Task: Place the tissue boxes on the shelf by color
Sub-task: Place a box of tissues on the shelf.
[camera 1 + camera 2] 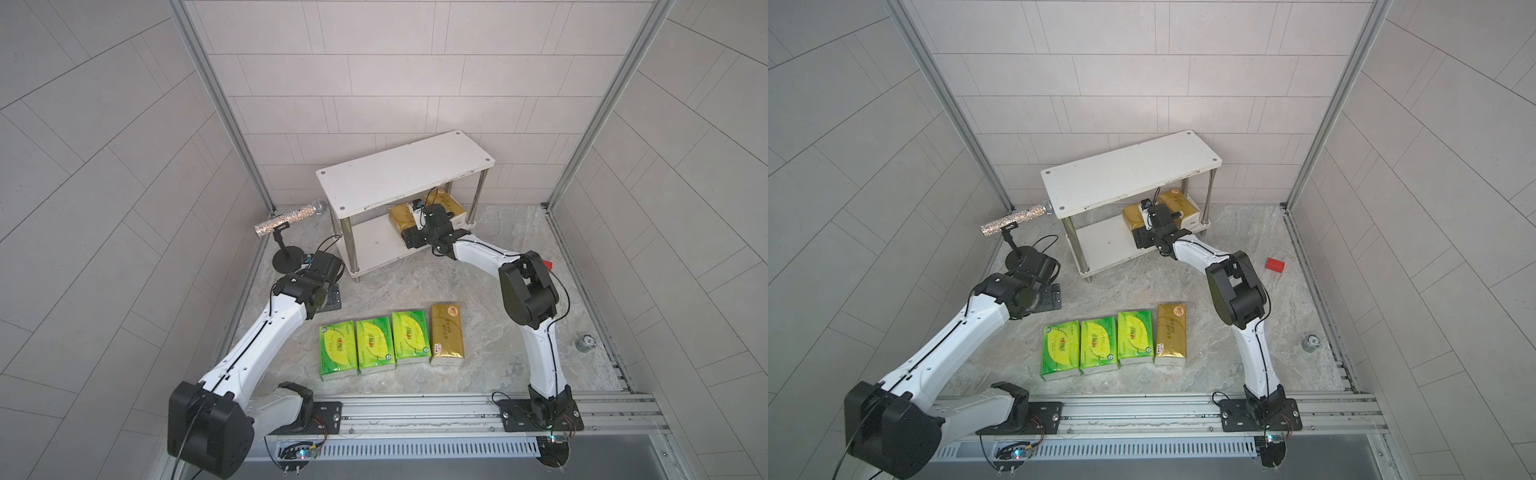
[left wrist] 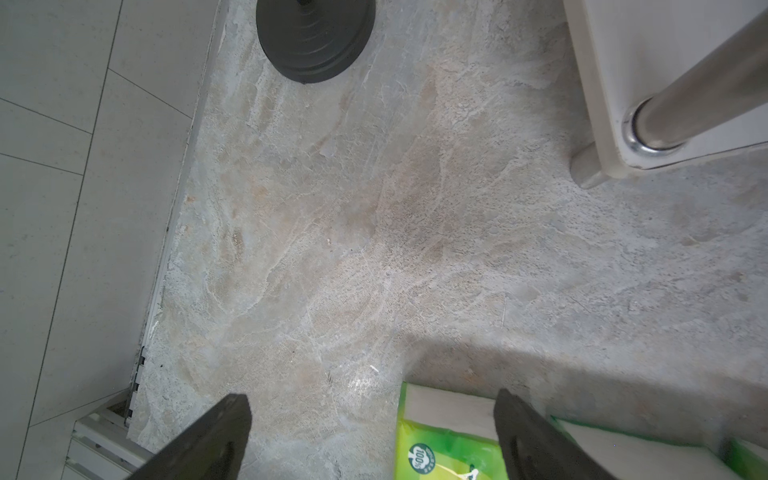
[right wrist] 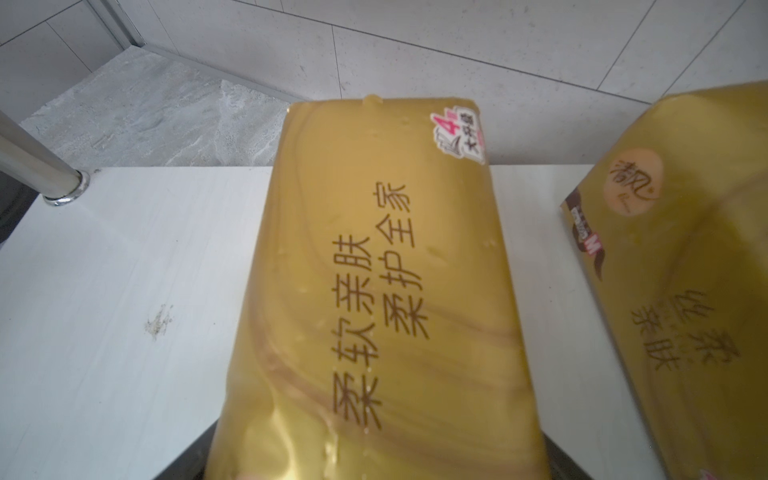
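Tiled walls (image 1: 374, 62), marbled floor (image 1: 415, 291)

Two gold boxes (image 1: 400, 217) on lower shelf (image 1: 374, 243)

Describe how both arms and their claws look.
Left arm and right arm match: smooth white shells between bulky black joints, with thin black cables running along them. Left claw has black tapering fingers; right claw shows only dark finger edges.

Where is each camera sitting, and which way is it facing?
Both top views: overhead, looking down and forward at shelf, unshelved packs, left arm, right arm.
Left wrist: above the tabletop, looking down; open left hand, green pack.
Right wrist: low, facing along the lower board; right hand flanks a gold pack.
Shared: that gold pack, also in a top view.
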Robot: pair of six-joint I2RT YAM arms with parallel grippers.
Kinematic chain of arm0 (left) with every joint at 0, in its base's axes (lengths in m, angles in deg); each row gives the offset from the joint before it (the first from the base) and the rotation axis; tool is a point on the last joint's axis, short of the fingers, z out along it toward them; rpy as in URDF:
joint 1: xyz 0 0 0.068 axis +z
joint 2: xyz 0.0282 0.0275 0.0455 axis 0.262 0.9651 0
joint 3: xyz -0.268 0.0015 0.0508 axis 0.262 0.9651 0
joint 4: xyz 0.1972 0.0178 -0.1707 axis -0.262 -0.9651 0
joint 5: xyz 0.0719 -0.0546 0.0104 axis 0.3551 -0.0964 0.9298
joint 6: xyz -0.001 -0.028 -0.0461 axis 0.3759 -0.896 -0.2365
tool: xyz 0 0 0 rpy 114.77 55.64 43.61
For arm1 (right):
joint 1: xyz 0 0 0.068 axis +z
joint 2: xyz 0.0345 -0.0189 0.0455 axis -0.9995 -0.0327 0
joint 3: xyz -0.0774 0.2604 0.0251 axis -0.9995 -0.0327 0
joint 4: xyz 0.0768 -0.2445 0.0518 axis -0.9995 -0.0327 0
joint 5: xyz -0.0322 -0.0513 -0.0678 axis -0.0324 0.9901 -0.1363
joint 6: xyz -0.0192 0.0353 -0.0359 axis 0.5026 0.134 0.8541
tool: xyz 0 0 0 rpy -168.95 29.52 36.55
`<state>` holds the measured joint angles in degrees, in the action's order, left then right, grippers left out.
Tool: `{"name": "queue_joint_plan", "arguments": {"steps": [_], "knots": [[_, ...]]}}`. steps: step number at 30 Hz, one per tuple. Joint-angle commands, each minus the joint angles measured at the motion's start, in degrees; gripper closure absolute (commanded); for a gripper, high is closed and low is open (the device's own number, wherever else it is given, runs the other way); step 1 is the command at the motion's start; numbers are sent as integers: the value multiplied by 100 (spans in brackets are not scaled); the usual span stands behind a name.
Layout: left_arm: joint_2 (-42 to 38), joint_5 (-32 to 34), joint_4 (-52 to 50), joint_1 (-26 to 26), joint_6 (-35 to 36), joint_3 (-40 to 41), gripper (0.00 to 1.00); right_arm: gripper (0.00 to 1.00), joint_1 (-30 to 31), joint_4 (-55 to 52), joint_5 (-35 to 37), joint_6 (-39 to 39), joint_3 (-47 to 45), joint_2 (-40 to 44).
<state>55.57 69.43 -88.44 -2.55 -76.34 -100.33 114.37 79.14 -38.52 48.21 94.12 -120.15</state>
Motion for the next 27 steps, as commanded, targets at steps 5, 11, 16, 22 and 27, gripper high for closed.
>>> {"name": "queue_joint_plan", "arguments": {"steps": [5, 11, 16, 22, 27], "knots": [[-209, 181, -214, 29, -129, -68, 0, 11, 26, -242, 152, 117, 168, -252], [-343, 265, -175, 33, -145, 49, 0, 11, 22, -253, 157, 96, 104, -224], [-281, 250, -166, 33, -146, 23, 0, 8, 38, -222, 326, -60, 63, -171], [-226, 205, -153, 33, -142, -5, 0, 9, 48, 56, 590, -359, -45, -70], [-254, 227, -153, 31, -137, 13, 0, 9, 66, 13, 663, -354, -41, -110]]}}
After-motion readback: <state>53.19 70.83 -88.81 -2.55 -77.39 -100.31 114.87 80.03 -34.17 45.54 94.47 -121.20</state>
